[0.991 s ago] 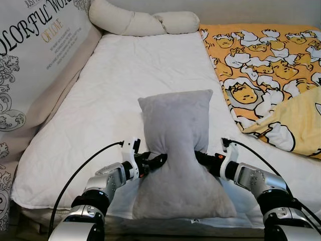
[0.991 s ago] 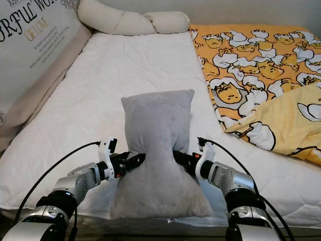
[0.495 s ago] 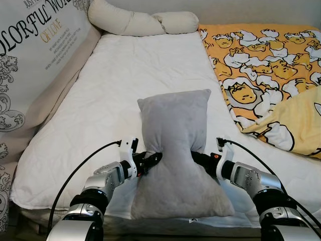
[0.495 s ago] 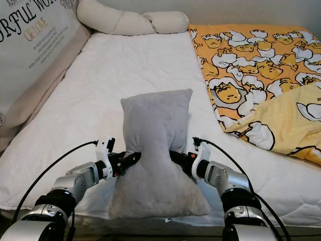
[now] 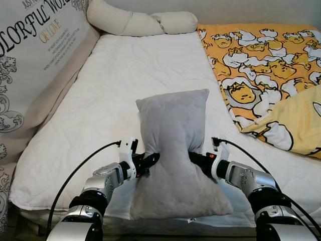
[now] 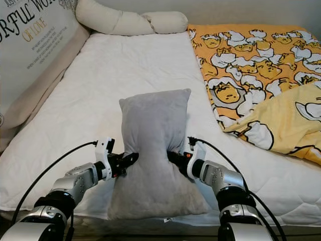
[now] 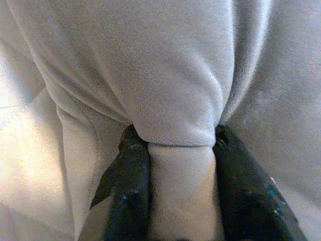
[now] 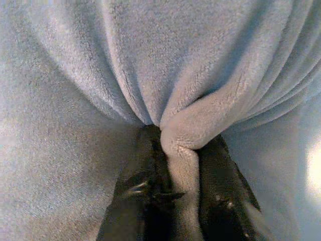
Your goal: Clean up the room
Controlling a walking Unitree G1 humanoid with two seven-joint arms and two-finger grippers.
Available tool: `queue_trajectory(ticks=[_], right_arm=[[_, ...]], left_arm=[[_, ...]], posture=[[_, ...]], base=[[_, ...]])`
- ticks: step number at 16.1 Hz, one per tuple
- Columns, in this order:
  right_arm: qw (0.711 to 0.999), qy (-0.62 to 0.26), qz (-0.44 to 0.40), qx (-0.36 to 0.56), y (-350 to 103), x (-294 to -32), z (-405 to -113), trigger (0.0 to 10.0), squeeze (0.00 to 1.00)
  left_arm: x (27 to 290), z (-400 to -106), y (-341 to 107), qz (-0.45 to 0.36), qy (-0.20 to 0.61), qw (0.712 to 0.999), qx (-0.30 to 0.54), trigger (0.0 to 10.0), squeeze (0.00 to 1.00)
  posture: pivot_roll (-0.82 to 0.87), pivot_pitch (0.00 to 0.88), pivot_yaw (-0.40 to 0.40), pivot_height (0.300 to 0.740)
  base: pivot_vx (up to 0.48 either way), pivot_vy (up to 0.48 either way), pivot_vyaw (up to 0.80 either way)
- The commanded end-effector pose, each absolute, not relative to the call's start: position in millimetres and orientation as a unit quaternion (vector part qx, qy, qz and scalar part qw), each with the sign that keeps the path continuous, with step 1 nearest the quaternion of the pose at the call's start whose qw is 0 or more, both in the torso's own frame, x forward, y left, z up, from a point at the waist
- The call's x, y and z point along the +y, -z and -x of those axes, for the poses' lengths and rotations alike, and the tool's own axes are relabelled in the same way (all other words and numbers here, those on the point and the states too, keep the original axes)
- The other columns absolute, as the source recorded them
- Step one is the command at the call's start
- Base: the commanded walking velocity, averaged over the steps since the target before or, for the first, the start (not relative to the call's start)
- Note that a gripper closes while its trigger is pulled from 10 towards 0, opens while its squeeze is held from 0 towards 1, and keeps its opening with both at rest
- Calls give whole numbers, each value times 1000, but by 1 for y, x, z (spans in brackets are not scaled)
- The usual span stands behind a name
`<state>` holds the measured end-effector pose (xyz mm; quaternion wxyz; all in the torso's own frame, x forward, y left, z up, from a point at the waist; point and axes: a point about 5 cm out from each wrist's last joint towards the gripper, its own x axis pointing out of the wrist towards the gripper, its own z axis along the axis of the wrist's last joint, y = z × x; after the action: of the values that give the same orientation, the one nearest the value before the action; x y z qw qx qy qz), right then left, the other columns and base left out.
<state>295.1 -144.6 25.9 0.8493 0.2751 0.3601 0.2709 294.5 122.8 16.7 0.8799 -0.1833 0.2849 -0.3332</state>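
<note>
A: Where the wall panel (image 5: 35, 65) runs along the bed's left side, what writing can you read?

B: Large black letters, cut off at the edge, reading "OLORFUL WO", with "OF LOVE" in orange beneath. The smaller lines under that are too fine to read.

A: And the pillow (image 5: 173, 150)?

B: Grey and plush, it stands at the near edge of the bed (image 5: 125, 80), long axis running away from the robot, top corners toward the headboard. Its waist is pinched in between the two hands, so it flares above and below.

A: How do the hands sit?

B: The left hand (image 5: 148, 161) is clamped on the pillow's left side; in the left wrist view its fingers (image 7: 131, 175) squeeze a fold of grey fabric. The right hand (image 5: 195, 159) is clamped on the right side, its fingers (image 8: 145, 175) nipping a gathered pleat.

A: Anything else on the bed?

B: A cream bolster (image 5: 140, 21) lies across the head, and an orange blanket (image 5: 266, 65) printed with cartoon egg figures covers the right side, apart from the pillow.
</note>
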Motion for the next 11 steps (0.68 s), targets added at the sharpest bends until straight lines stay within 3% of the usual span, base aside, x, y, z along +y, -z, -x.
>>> queue_trajectory(ticks=[1,6,11], right_arm=[[826,-301,-285,382,-25,-121,-292,0,0],[837,-324,-281,339,-48,-113,-303,0,0],[885,-316,-265,216,-96,-110,-312,0,0]], left_arm=[[110,-287,-11,175,361,863,308,0,0],[111,-299,-31,152,367,876,273,0,0],[112,-314,-99,120,346,917,161,0,0]], posture=[[-32,0,21,740],[-27,0,17,740],[-18,0,16,740]], base=[[0,0,0],[0,0,0],[0,0,0]])
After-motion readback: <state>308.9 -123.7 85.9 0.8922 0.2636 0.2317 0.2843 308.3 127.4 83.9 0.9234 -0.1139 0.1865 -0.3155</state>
